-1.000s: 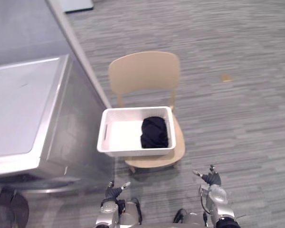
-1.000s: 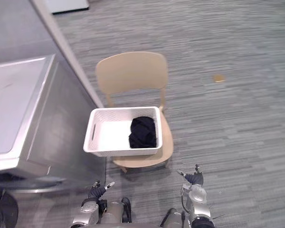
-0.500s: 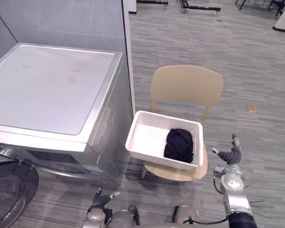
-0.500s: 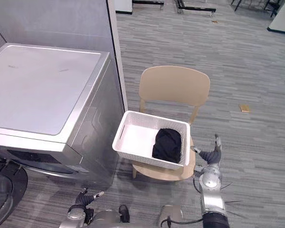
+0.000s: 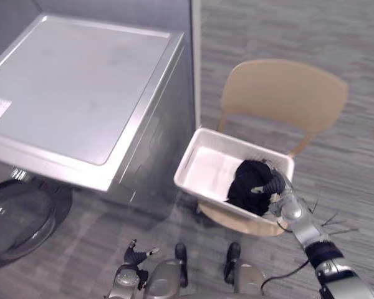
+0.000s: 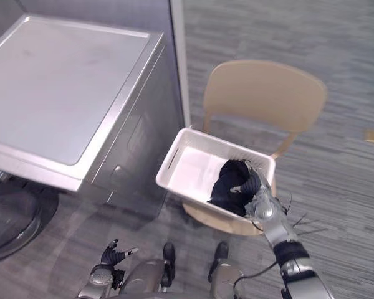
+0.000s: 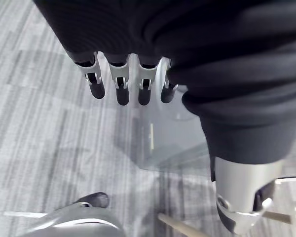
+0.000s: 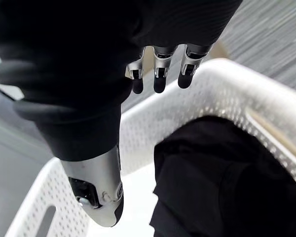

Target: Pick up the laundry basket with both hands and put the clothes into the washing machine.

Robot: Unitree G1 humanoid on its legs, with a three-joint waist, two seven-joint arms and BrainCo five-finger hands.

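The silver washing machine point(image 5: 81, 87) stands at the left, its round dark door point(image 5: 19, 215) swung open low at the front. Just right of the door, the left hand point(image 5: 135, 254) hangs low above the grey floor point(image 5: 361, 75), its fingers point(image 7: 117, 86) straight and loosely spread, holding nothing. Further right, the white laundry basket point(image 5: 210, 171) sits on the seat of a tan wooden chair point(image 5: 283, 93), close beside the machine's side. The black clothes point(image 5: 246, 187) lie bunched in the basket's right end. The right hand point(image 5: 280, 202) hovers over the clothes in the basket's right end, fingers point(image 8: 158, 74) relaxed and apart, gripping nothing.
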